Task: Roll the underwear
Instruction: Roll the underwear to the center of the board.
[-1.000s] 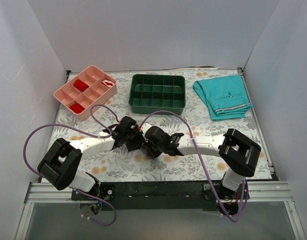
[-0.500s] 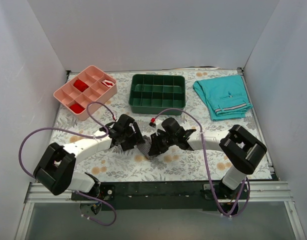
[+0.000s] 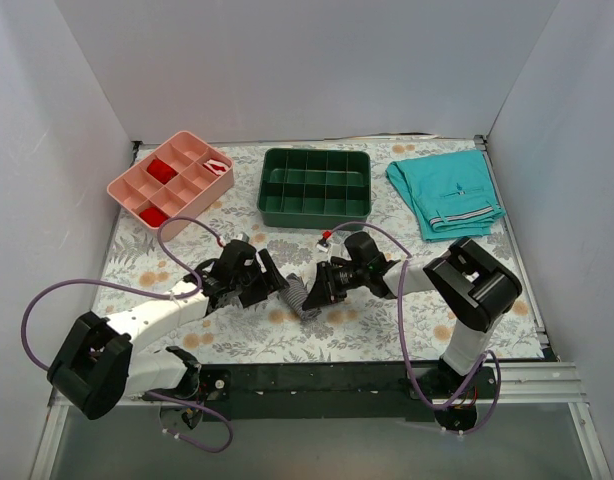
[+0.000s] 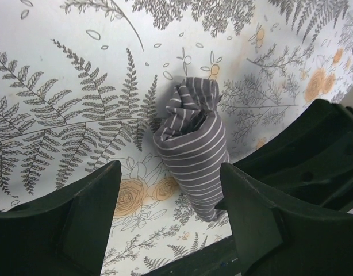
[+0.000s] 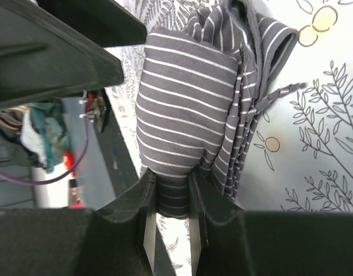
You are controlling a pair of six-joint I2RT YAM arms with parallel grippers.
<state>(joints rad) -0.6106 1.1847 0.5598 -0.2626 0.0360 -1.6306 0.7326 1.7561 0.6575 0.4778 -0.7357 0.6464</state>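
Observation:
The underwear [image 3: 295, 296] is a tight grey pinstriped roll lying on the floral table cover between my two grippers. In the right wrist view the underwear [image 5: 185, 109] is pinched at one end by my right gripper [image 5: 172, 195], which is shut on it. In the left wrist view the roll [image 4: 191, 144] lies ahead between the spread fingers [image 4: 61, 224] of my left gripper [image 4: 171, 224], which is open and holds nothing. From above, the left gripper [image 3: 268, 279] is just left of the roll and the right gripper [image 3: 320, 287] is just right of it.
A pink compartment tray [image 3: 137, 186] with red items sits at the back left. A dark green compartment tray [image 3: 268, 188] is at the back centre. Folded teal shorts [image 3: 447, 195] lie at the back right. White walls enclose three sides.
The two grippers were bunched over the cloth. The left gripper has drawn back to the left, the right wrist has shifted right, and the roll now shows between them.

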